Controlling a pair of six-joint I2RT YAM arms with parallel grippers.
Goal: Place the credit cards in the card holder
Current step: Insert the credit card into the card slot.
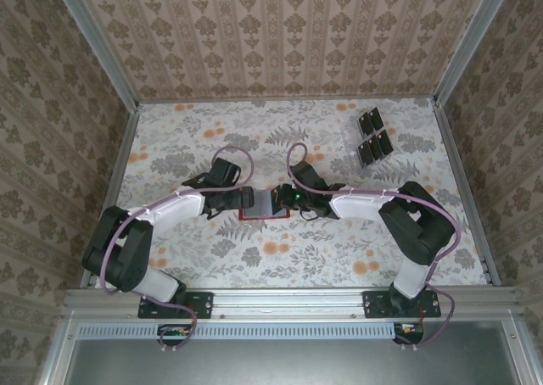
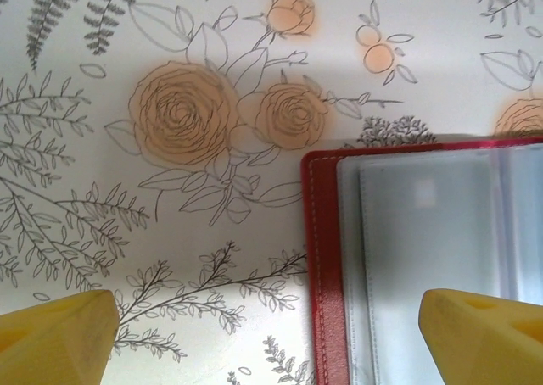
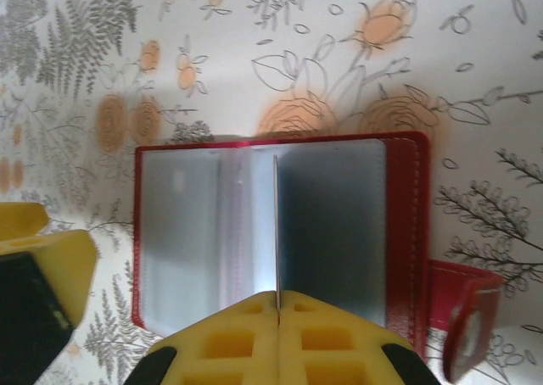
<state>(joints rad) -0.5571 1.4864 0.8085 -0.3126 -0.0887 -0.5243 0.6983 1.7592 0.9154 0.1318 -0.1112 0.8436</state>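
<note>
My right claw (image 3: 277,304) clamps a credit card (image 3: 276,224) edge-on, pointing straight out over the open card holder (image 3: 405,232) just below it; left claw (image 2: 271,330) hangs wide open.

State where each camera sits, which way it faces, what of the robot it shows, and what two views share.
Top external: above and behind the bases, looking down on the table; both arms, left end effector, right end effector, credit cards.
Left wrist: on the left arm, facing down; its open yellow fingertips frame a corner of the card holder.
Right wrist: on the right arm, facing down; its shut fingers at the bottom.
Shared: both wrist views see the open card holder.
</note>
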